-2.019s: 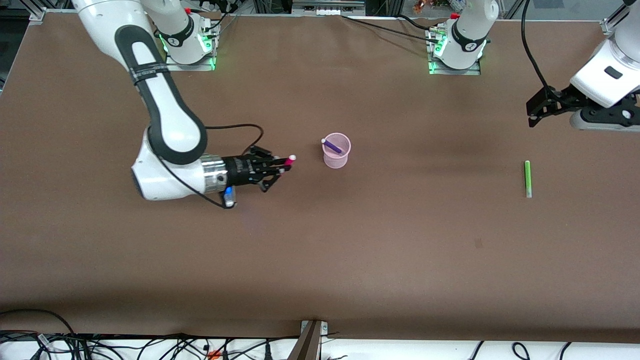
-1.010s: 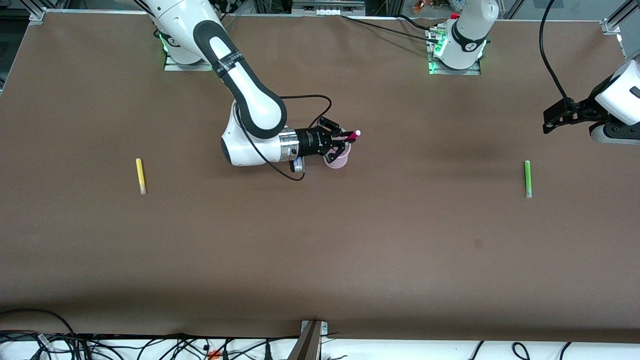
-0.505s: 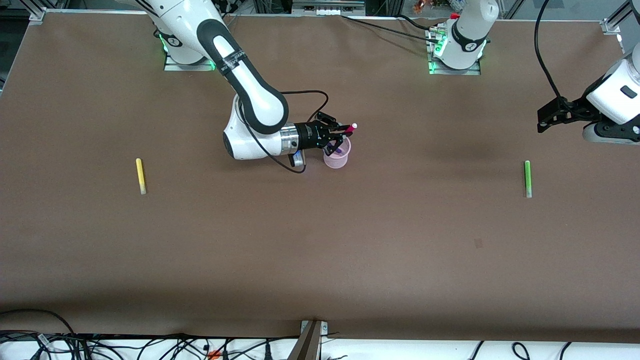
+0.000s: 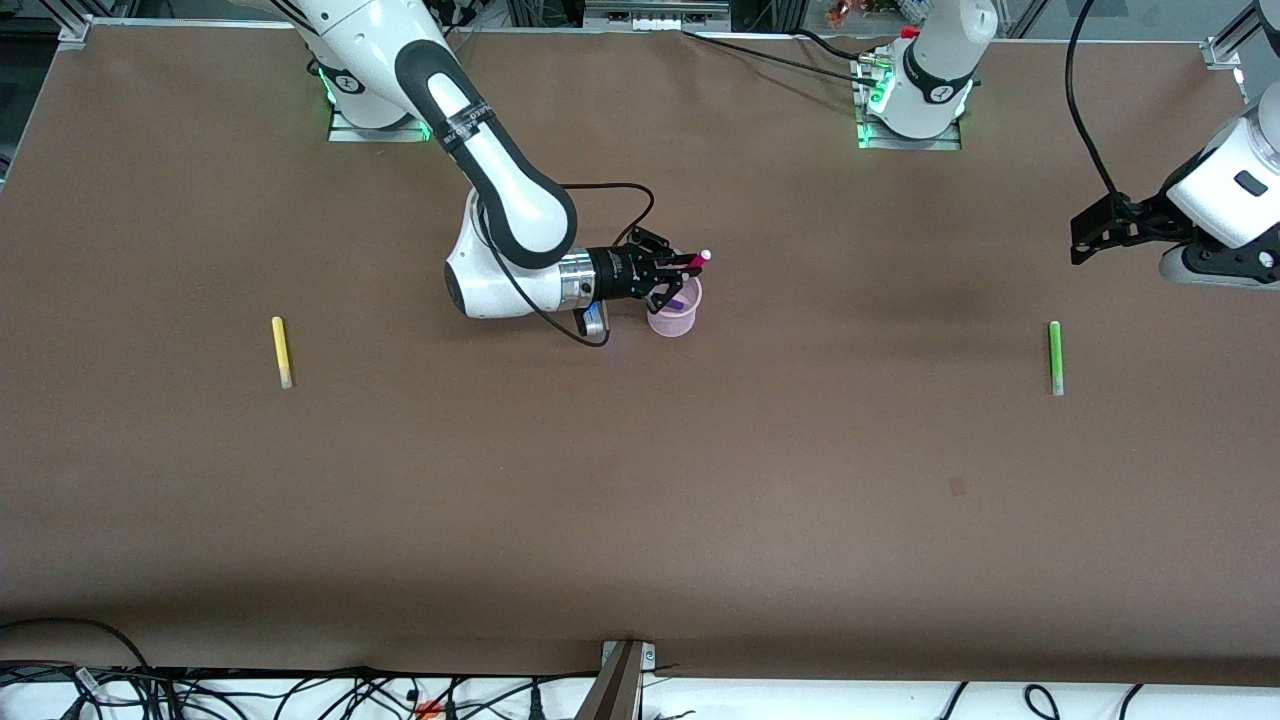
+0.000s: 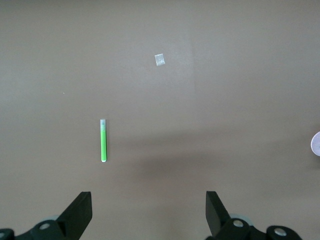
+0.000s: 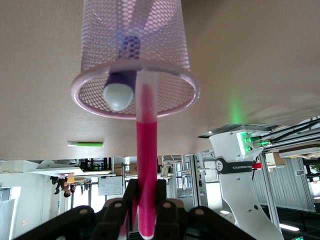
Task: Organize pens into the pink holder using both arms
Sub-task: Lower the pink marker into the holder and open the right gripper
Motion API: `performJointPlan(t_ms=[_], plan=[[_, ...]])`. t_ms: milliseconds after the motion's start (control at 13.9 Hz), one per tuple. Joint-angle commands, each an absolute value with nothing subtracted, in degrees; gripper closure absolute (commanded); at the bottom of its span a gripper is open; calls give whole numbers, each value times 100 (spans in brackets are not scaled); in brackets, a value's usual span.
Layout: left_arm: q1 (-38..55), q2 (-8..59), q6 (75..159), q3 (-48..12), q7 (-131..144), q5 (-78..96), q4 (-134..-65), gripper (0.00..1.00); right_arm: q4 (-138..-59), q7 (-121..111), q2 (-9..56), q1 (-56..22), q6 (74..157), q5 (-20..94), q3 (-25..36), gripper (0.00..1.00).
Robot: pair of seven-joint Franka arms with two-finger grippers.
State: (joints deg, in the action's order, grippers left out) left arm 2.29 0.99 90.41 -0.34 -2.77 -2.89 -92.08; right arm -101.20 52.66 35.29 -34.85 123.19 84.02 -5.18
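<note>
The pink holder (image 4: 673, 312) stands mid-table; in the right wrist view it is a mesh cup (image 6: 135, 45) with the dark purple pen (image 6: 121, 85) leaning inside. My right gripper (image 4: 680, 268) is shut on the magenta-pink pen (image 6: 147, 170) and holds it sideways over the holder's rim, pale cap (image 4: 706, 255) pointing toward the left arm's end. The yellow pen (image 4: 282, 351) lies toward the right arm's end. The green pen (image 4: 1054, 357) lies toward the left arm's end and shows in the left wrist view (image 5: 103, 140). My left gripper (image 4: 1085, 238) hangs open and empty above the table beside the green pen.
A small pale square patch (image 5: 159, 59) lies on the brown table near the green pen. The arm bases (image 4: 910, 90) stand along the table edge farthest from the front camera. Cables lie along the nearest edge.
My right gripper carried the magenta-pink pen from the right arm's side to over the holder, lowering on the way. The left gripper drifted a little above the green pen's area.
</note>
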Motion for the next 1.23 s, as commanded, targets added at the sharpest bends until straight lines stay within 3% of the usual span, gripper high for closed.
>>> performJointPlan(t_ms=[0,288,361,433,505,577,793,1154], plan=[[281,9,8965,-26,-378,-185,-9220,0,-10099,4801,3665,-3533,12410,8726,-527,100],[281,9,8965,-26,-378,-185,-9220,0,-10099,4649,3735,-3524,12419,8780,-527,100],[281,9,8965,-26,-378,-185,-9220,0,-10099,4658,3735,-3516,12410,8780,-527,73],[281,9,8965,-26,-378,-185,-9220,0,-10099,4650,3727,-3507,12401,8745,-519,33],[281,9,8965,-26,-378,-185,-9220,0,-10099,4667,3692,-3507,12401,8719,-519,7],[281,9,8965,-26,-378,-185,-9220,0,-10090,4693,3665,-3489,12393,8719,-510,0],[281,9,8965,-26,-378,-185,-9220,0,-10090,4746,3385,-3489,12401,8536,-388,0],[281,9,8956,-61,-369,-193,-9220,0,-10143,4746,2630,-3489,12322,7176,421,0]])
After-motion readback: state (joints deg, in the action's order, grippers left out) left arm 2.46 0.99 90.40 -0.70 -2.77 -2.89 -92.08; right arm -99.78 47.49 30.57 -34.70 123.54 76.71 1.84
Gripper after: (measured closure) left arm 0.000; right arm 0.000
